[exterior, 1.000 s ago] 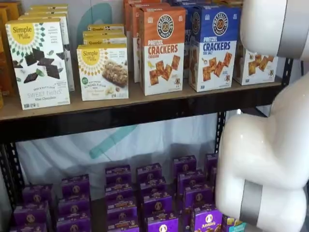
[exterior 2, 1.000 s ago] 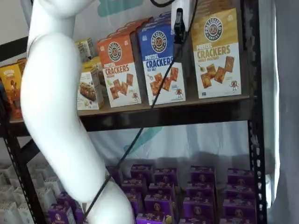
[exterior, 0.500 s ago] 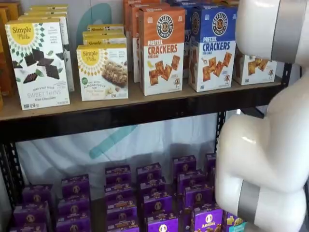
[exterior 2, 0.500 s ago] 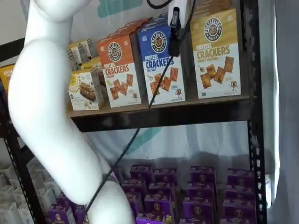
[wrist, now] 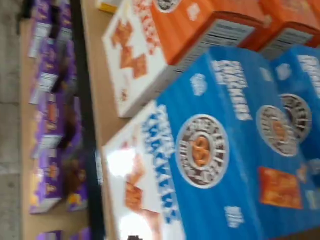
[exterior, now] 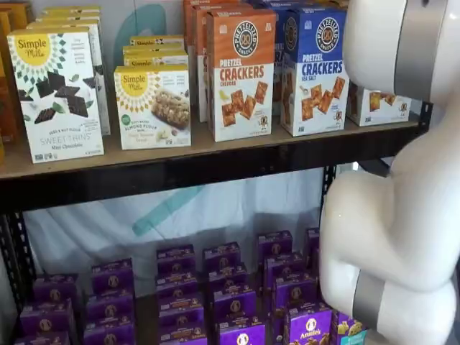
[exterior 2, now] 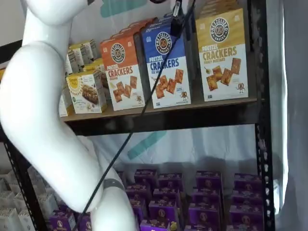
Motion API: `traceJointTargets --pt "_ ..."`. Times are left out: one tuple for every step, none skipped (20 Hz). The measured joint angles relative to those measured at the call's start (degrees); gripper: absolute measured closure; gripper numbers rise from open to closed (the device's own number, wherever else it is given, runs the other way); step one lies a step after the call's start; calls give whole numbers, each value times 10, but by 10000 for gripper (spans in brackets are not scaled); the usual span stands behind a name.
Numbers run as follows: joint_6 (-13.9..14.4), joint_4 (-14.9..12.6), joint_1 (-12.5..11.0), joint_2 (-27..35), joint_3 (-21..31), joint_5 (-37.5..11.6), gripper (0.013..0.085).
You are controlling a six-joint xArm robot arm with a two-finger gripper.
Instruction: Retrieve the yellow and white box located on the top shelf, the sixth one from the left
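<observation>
The yellow and white box stands upright at the right end of the top shelf. In a shelf view my arm hides most of this yellow and white box. Only a black finger of my gripper shows, hanging with its cable from the view's upper edge in front of the blue box's top, left of the yellow and white box. It is seen side-on, no box is in it, and its jaws stand wide. The wrist view shows blue, orange and purple boxes, blurred.
A blue Pretzel Crackers box and an orange one stand left of the target, with white Simple Mills boxes further left. Small purple boxes fill the level below. My white arm stands in front of the shelf's right side.
The gripper has drifted up and slightly left, so less of it shows. The arm has swung, covering more of the yellow and white box in one shelf view.
</observation>
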Motion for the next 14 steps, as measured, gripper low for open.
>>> traceJointTargets --pt "-2 1 6 1 3 -20 130" --pt "-3 0 10 5 2 -31 130" --pt "-5 -4 15 10 0 -41 130" --pt "-8 -10 20 16 -4 -50 130" --pt "-10 -19 26 22 -9 -57 130" --pt "-13 -28 32 29 -14 -66 130" --pt "-16 -35 37 36 -20 -75 130" --pt "-17 -37 39 43 -26 -78 130" --pt "-17 -39 40 50 -32 -81 130" --pt "-18 -41 42 57 -39 -84 130" --pt "-19 -44 44 64 -46 -87 130" --pt "-19 -50 47 71 -54 -88 130" --pt "-21 -60 51 79 -63 -91 130" --pt "-21 -73 55 88 -74 -88 130"
